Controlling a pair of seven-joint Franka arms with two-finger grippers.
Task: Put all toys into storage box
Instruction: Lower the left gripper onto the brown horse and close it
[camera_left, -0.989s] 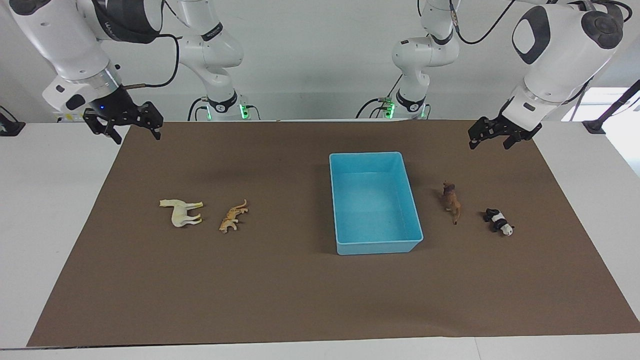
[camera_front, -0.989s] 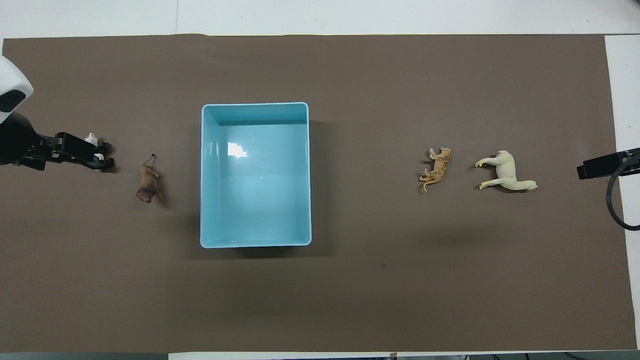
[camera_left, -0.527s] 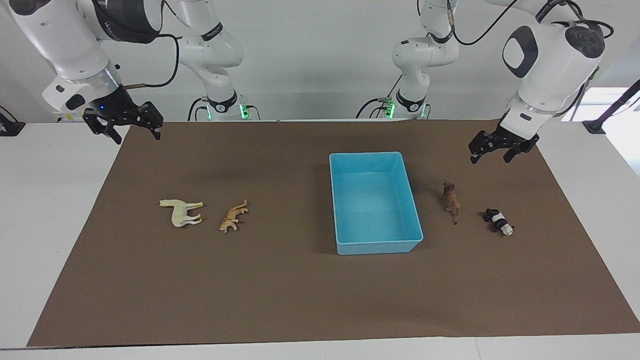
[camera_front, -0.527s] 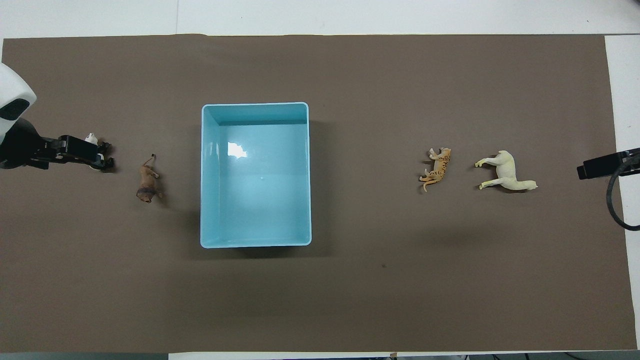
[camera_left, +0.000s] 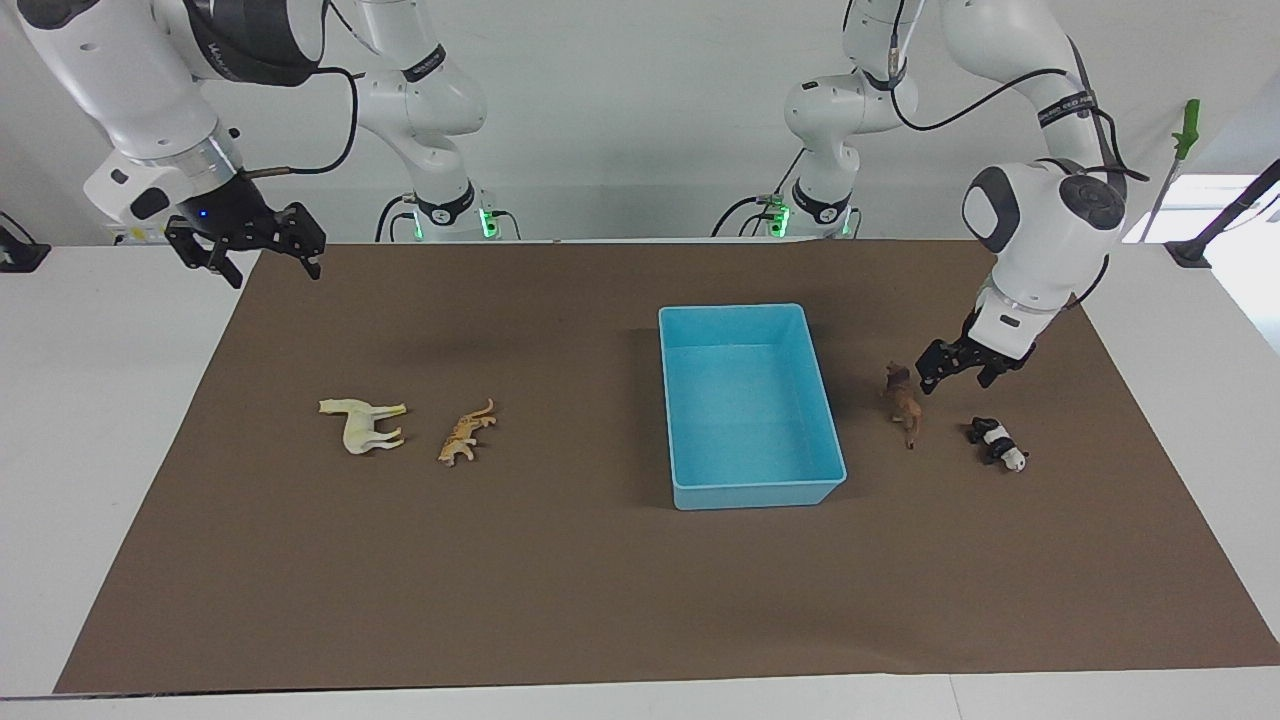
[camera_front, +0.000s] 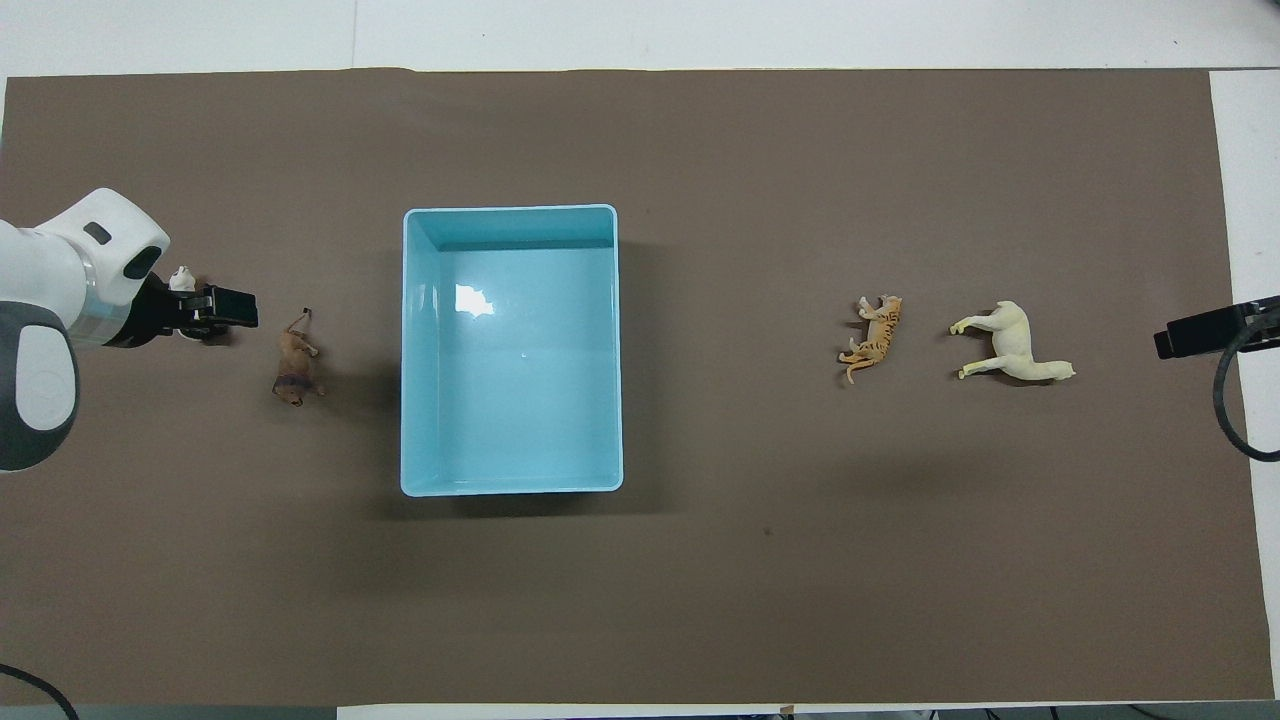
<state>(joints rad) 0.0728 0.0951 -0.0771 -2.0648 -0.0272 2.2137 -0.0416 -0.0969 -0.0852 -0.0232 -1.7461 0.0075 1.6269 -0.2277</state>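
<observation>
Blue storage box (camera_left: 750, 405) holds nothing; left gripper (camera_left: 958, 370) spread, unladen, over panda (camera_left: 998, 443); right gripper (camera_left: 248, 245) likewise, waiting.

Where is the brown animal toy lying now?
The brown animal lies on the mat toward the left arm's end of the table, between the storage box and the panda, beside the box's long wall.

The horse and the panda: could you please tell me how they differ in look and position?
The horse is plain cream-white; the panda is black and white. The horse looks longer than the panda. The horse lies toward the right arm's end of the table, the panda toward the left arm's end, close to the left gripper. Both lie on the brown mat, outside the box.
</observation>
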